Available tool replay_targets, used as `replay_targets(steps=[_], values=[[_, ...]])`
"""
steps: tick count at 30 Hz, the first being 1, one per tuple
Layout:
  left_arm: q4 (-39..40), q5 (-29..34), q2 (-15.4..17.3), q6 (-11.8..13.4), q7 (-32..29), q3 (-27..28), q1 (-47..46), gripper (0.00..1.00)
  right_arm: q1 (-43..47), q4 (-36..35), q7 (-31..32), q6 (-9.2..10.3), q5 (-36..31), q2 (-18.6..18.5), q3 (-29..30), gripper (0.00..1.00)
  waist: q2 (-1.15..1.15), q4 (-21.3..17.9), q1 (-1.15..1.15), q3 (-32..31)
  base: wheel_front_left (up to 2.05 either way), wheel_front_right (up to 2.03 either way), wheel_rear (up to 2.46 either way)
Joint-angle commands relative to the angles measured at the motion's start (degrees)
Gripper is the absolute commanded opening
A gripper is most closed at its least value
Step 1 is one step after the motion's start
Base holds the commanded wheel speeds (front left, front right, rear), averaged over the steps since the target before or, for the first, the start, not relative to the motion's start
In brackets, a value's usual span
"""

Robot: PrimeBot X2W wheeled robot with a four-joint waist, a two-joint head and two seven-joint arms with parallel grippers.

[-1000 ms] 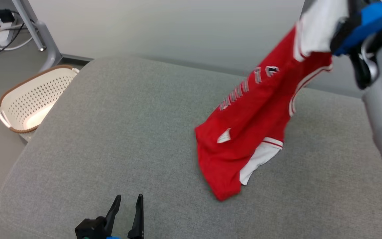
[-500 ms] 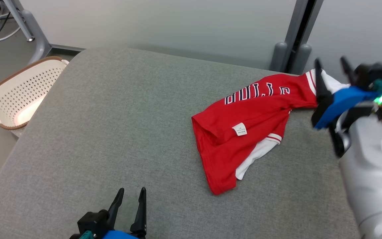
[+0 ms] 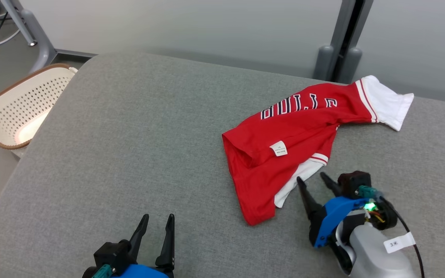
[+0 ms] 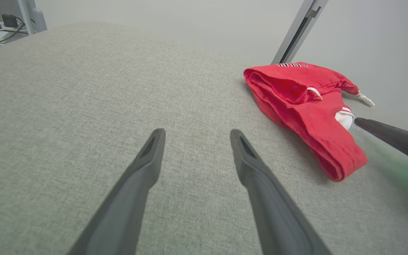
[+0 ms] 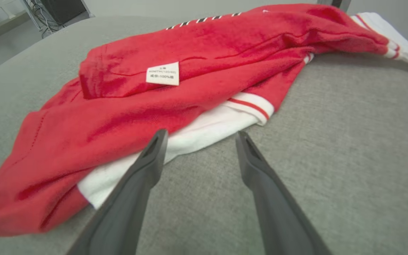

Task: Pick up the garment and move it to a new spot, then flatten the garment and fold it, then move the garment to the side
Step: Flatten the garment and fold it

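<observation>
Currently left gripper [image 3: 158, 216], right gripper [image 3: 310, 177] spread, empty. I fear right pinches 2 layers of bunched garment [image 3: 284, 131]; flatten fails.

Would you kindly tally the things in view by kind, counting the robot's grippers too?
Garments: 1, the red and white jersey
Baskets: 1, the cream perforated basket
Grippers: 2, the left gripper and the right gripper, both open
Padded surfaces: 1, the grey cushion
Total: 5
</observation>
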State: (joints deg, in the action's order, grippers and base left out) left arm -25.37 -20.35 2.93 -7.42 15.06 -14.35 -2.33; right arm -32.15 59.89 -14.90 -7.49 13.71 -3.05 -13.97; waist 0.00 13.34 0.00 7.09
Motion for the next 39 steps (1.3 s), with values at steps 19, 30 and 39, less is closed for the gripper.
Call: replay_targets(steps=[19,30,39], values=[[-0.2,-0.9,0.0,-0.1,0.2,0.3,-0.3,1.00,0.3,8.9,1.0,0.00,2.7,0.1,-6.5,0.06,0.00,3.0,0.00,1.1,0.00,0.00,0.00],[0.3,-0.1,0.0,-0.1,0.2,1.0,0.8,1.00,4.1,1.9,-0.2,0.03,1.8,-2.2,1.3,0.00,0.00,-1.7,0.00,-1.7,0.00,0.00,0.00],[0.7,0.2,0.0,-0.1,0.2,0.6,1.8,1.00,10.4,-11.9,-0.2,0.01,0.9,-4.3,7.1,0.00,0.00,-7.6,0.00,-4.3,0.00,0.00,0.00]])
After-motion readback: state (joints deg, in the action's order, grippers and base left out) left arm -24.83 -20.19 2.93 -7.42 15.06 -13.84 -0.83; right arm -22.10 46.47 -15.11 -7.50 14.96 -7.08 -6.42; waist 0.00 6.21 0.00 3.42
